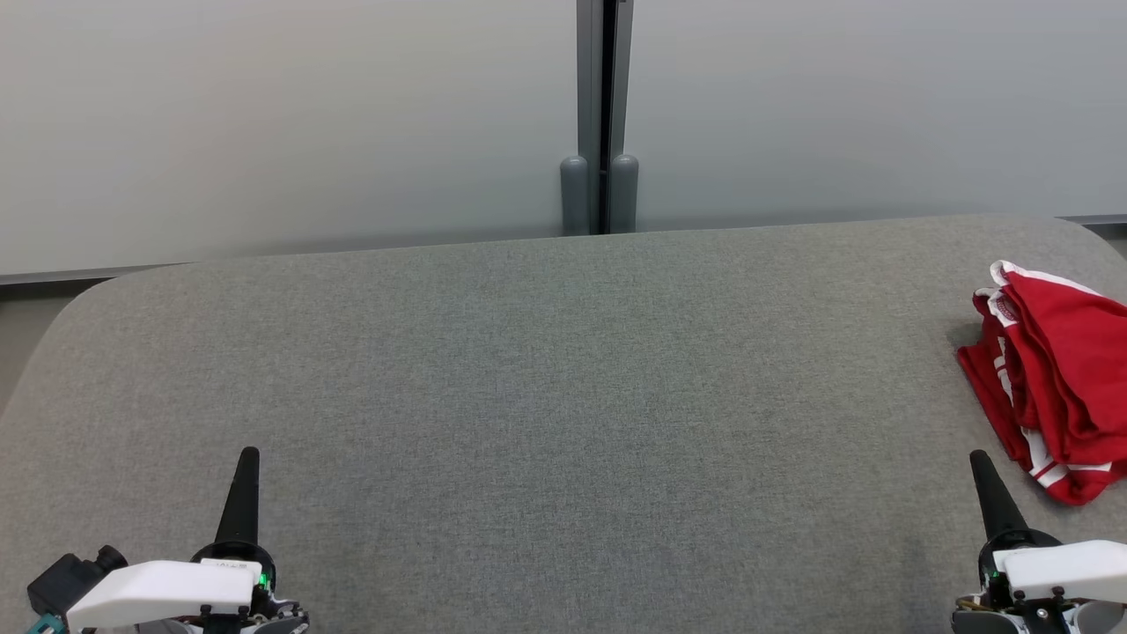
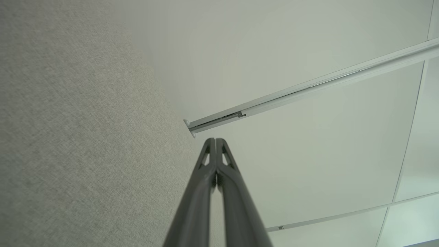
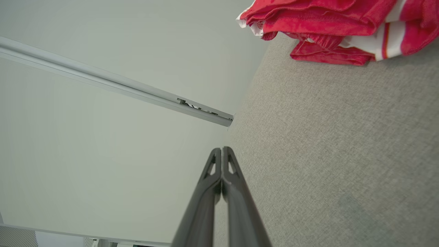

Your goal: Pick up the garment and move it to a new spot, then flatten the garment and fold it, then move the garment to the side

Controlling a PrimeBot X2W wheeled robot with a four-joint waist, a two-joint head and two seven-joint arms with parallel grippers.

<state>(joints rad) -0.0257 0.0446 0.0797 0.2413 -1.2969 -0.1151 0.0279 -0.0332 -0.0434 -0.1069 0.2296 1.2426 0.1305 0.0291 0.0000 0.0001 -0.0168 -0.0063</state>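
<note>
Garment (image 1: 1052, 387) of red cloth with white stripes is seen folded in a stack at the right edge of the grey fabric-covered table (image 1: 528, 396); the left gripper (image 1: 249, 453) is held over the table's near left part, fingers pressed together on nothing; the right gripper (image 1: 979, 458) is held over the table's near right part, just beside the garment, likewise closed and empty.

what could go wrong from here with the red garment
1. The garment lies folded near the table's right side and runs out of the head view; a sideways tug might drag it off.
2. Its layers are piled up, so a pinch may catch only one fold and lift it unevenly.
3. The right gripper is shut and apart from the garment; reaching in without opening would likely just push it.
</note>
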